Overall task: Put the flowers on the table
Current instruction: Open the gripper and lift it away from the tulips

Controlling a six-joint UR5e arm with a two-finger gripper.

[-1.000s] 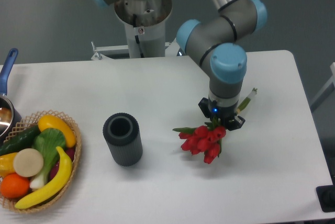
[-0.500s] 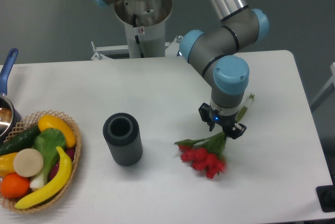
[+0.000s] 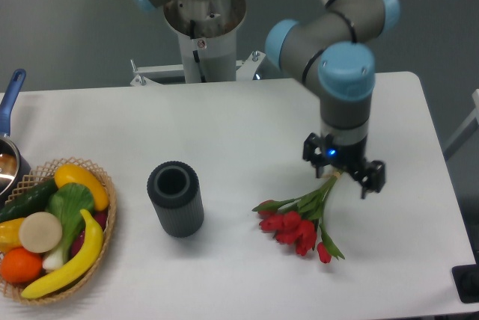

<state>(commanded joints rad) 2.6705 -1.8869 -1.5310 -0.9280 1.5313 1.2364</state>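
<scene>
The flowers (image 3: 293,226), a bunch of red tulips with green stems and leaves, lie on the white table (image 3: 247,125) right of centre. The heads point to the lower left and the stems run up to the right. My gripper (image 3: 344,173) hangs over the stem end, pointing down. Its jaws stand apart, one on each side of the stems, and do not press on them. The arm hides the very tip of the stems.
A dark grey cylinder vase (image 3: 176,199) stands upright left of the flowers. A wicker basket (image 3: 46,164) of fruit and vegetables sits at the front left edge. A pot with a blue handle (image 3: 10,94) is at the far left. The robot base (image 3: 203,21) stands behind the table.
The gripper has moved to the right and its jaws have spread. The flowers have come down, stretched out and now lie flat on the table.
</scene>
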